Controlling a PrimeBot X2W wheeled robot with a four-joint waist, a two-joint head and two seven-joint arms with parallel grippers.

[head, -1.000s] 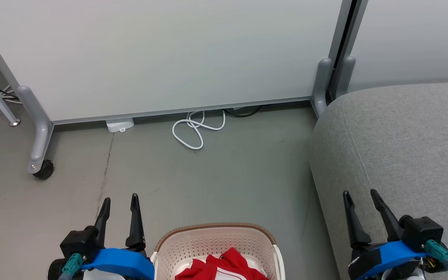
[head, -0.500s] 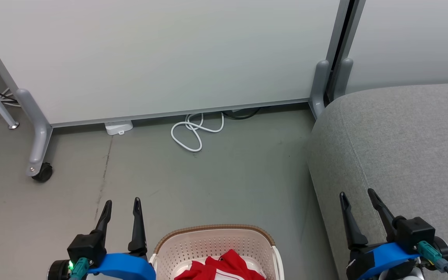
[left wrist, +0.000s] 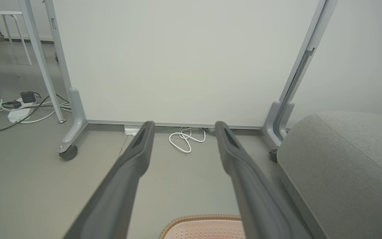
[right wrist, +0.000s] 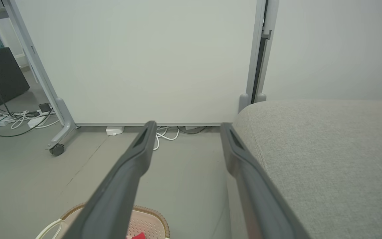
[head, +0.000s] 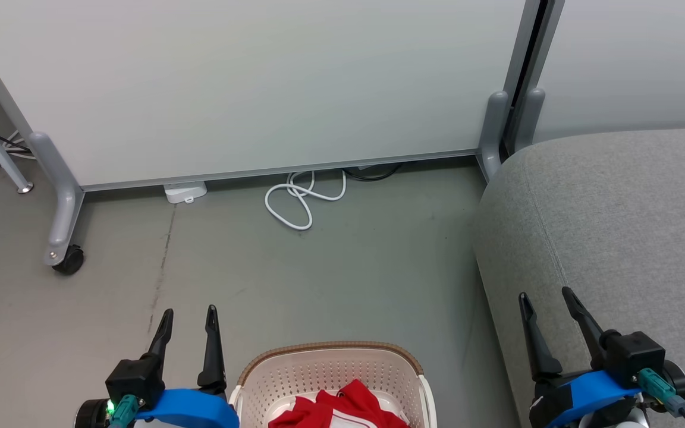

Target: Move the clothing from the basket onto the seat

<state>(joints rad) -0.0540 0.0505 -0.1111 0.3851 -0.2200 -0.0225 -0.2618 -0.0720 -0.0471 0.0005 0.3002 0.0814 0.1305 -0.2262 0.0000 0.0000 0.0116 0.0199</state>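
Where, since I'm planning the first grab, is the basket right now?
In the head view the basket stands on the floor at bottom centre, between the left hand and right hand, left of the grey seat, with red clothing inside.

white partition panel, coiled white cable
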